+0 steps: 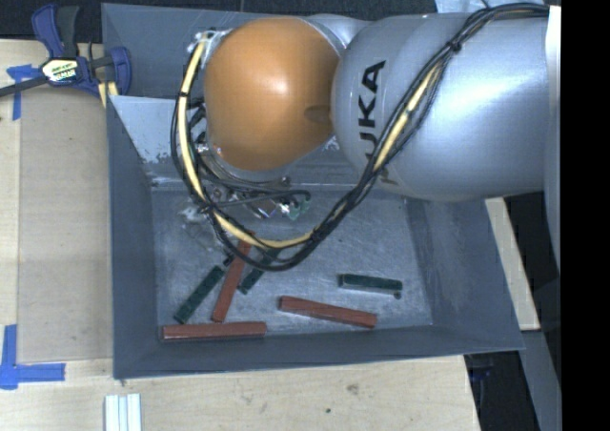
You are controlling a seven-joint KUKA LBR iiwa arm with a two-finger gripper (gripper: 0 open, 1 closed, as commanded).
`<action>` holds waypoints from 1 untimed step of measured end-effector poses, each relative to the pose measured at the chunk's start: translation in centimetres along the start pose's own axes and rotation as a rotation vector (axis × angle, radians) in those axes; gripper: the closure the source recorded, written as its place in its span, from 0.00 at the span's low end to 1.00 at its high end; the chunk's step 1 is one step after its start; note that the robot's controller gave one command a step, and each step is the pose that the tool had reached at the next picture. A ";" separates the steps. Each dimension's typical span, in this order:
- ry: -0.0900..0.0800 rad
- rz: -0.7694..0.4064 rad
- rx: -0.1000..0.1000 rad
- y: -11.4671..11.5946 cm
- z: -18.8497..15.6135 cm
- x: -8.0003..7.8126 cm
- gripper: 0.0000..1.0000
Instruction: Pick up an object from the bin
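- Jaws hidden: the gripper (236,217) sits beneath the arm's orange cover (269,95), so it cannot be told whether the jaws stand apart or closed, or whether they have hold of anything.
- Silver arm (457,105): enters from the view's right and bends down over the far-left part of the grey metal bin (132,257). Yellow and black cables (187,148) loop round the cover and hang beneath it.
- Slanted reddish-brown stick (227,294): the thing nearest the jaws. It lies on the bin floor just beside them, on the near-wall side, with its upper end running under the hanging cables.
- Short dark green piece (251,277): just beside that stick's upper end, on the view's right of it, and equally close to the jaws.
- Long dark green strip (196,295): slanted, just to the view's left of the slanted reddish-brown stick and almost parallel to it.
- Flat reddish-brown stick (213,330): farther from the jaws, along the foot of the near wall, close to the lower ends of the two slanted pieces.
- Long reddish-brown bar (327,312): toward the near wall and to the view's right of the jaws, apart from that cluster.
- Dark green bar (371,282): farthest from the jaws, well apart to the view's right, near the long reddish-brown bar.
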State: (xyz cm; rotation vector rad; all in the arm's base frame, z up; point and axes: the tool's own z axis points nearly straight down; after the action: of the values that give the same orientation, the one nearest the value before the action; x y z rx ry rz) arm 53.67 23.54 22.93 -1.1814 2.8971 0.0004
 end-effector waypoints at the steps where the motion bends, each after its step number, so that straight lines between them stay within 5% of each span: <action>1: 0.009 0.001 -0.005 0.1 0.5 0.2 0.00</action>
State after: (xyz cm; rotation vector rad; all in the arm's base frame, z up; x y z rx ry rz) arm 53.49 23.48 22.42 -1.1831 2.9072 0.0020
